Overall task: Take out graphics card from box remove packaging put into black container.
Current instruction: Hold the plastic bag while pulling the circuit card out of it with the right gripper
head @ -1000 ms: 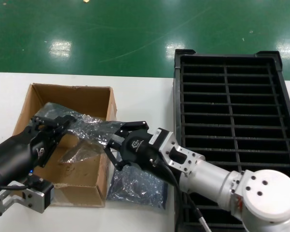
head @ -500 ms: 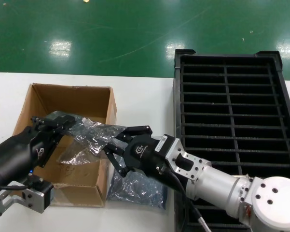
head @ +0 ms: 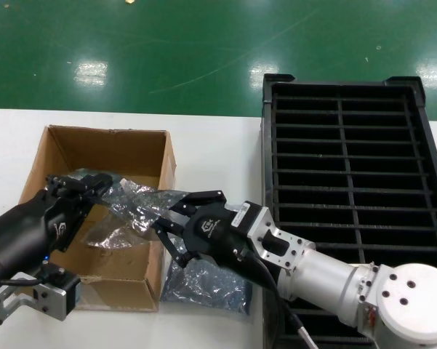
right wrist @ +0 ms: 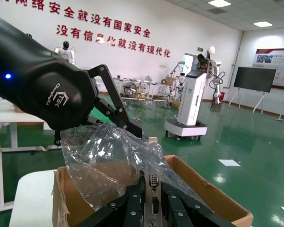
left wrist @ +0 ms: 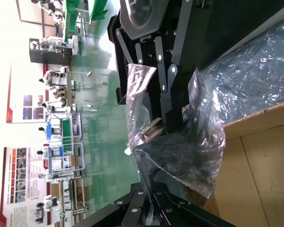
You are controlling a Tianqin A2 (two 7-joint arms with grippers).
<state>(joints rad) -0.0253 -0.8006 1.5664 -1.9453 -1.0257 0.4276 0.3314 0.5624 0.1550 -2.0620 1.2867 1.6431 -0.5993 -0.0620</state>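
The crinkly translucent packaging (head: 131, 200) hangs stretched over the right side of the brown box (head: 65, 149), with one gripper at each end. My left gripper (head: 93, 183) is shut on the bag's end over the box; its fingers (left wrist: 141, 208) pinch the plastic (left wrist: 179, 146). My right gripper (head: 165, 218) is shut on the graphics card's silver bracket (right wrist: 152, 182), whose ports show between its fingers (right wrist: 132, 205). The rest of the card is veiled by the bag (right wrist: 108, 158). The black container (head: 353, 182) lies to the right, its slots bare.
A second shiny bag (head: 207, 280) lies on the white table (head: 218, 145) between the box and the tray, under my right arm. The box's right wall (head: 160, 251) stands just below the right gripper. Green floor lies beyond the table's far edge.
My right gripper has shifted slightly left, toward the box's right wall. The bag between the grippers has sagged and spread. The left gripper has stayed still.
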